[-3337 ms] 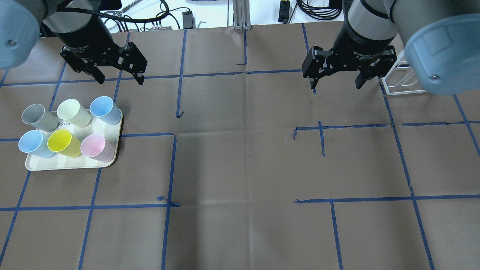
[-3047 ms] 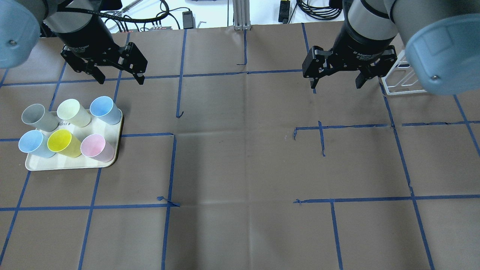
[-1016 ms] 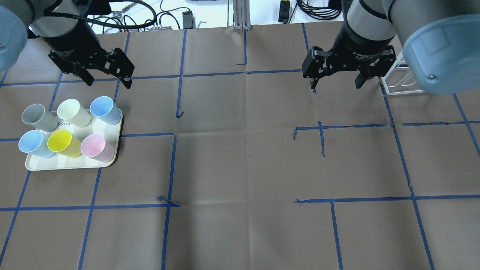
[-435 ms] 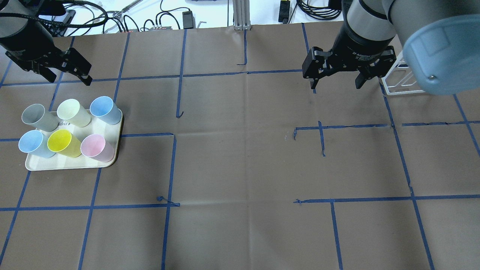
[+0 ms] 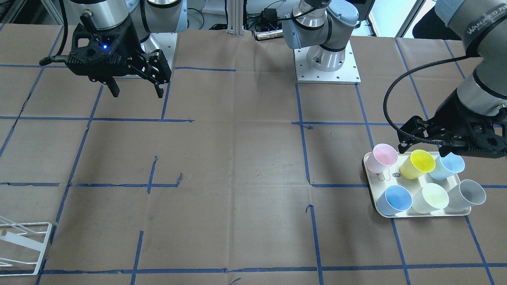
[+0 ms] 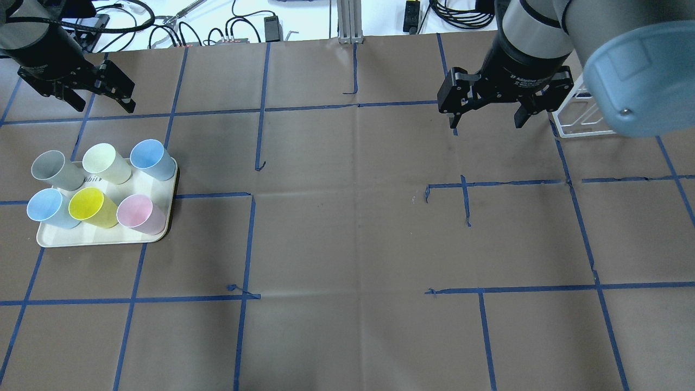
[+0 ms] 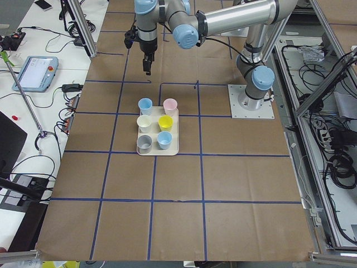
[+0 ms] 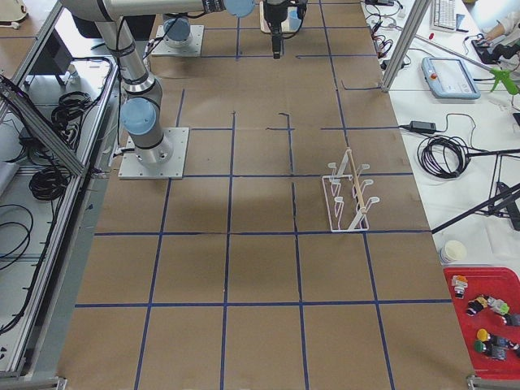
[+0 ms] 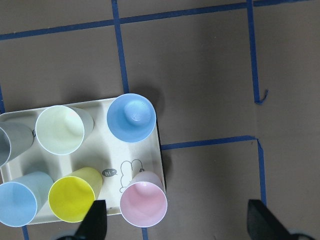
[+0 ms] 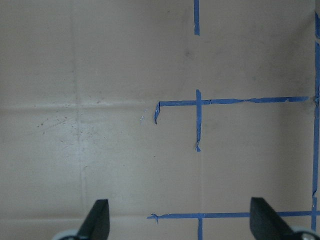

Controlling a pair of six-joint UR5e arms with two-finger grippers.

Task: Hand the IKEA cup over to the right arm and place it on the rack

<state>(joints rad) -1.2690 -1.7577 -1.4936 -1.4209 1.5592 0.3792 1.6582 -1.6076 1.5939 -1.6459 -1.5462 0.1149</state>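
You have six pastel tapered cups (image 6: 89,205) on the cream "hi~" tray (image 9: 106,151), left; white wire rack (image 8: 348,192) far right. Left gripper (image 6: 104,106) and "2F Adaptive" right gripper (image 6: 486,125) gape wide, empty.

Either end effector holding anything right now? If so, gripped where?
Nothing held: the left end effector and the right end effector are both open and empty.

blue cups (image 6: 147,154) x2 | pink cup (image 6: 136,210) x1 | yellow cup (image 6: 87,203) x1 | pale cream cup (image 6: 103,158) x1 | grey cup (image 6: 49,167) x1, so 6 in all | tray (image 6: 103,241) x1 | rack (image 8: 349,195) just the 1 | left gripper (image 6: 106,106) + right gripper (image 6: 486,125) = 2
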